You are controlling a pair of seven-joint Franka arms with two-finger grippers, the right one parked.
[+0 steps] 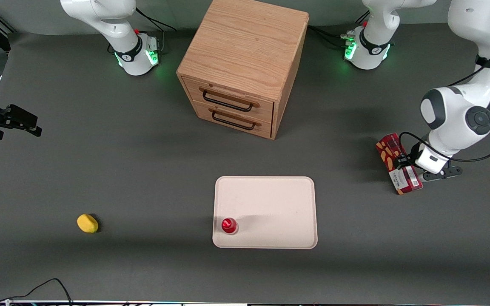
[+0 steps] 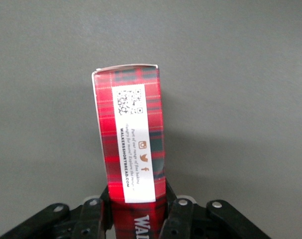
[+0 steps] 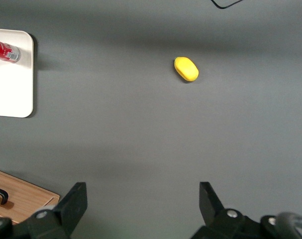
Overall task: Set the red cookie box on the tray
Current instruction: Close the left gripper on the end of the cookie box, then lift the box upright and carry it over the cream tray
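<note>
My tool [image 1: 403,163] was clamped across the red cookie box [image 1: 398,164], its fingers [image 2: 176,219] pinching the broad faces near the middle. The box looked lifted off the desk [image 1: 143,170], well apart from the tray [image 1: 270,199]. I judged the long box could twist in the grip. On the tray, a red-capped bottle [image 1: 229,225] risked being knocked.

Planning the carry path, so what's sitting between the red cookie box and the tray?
Only bare table in the front view. The gripper grips the red cookie box; the tray is apart.
</note>
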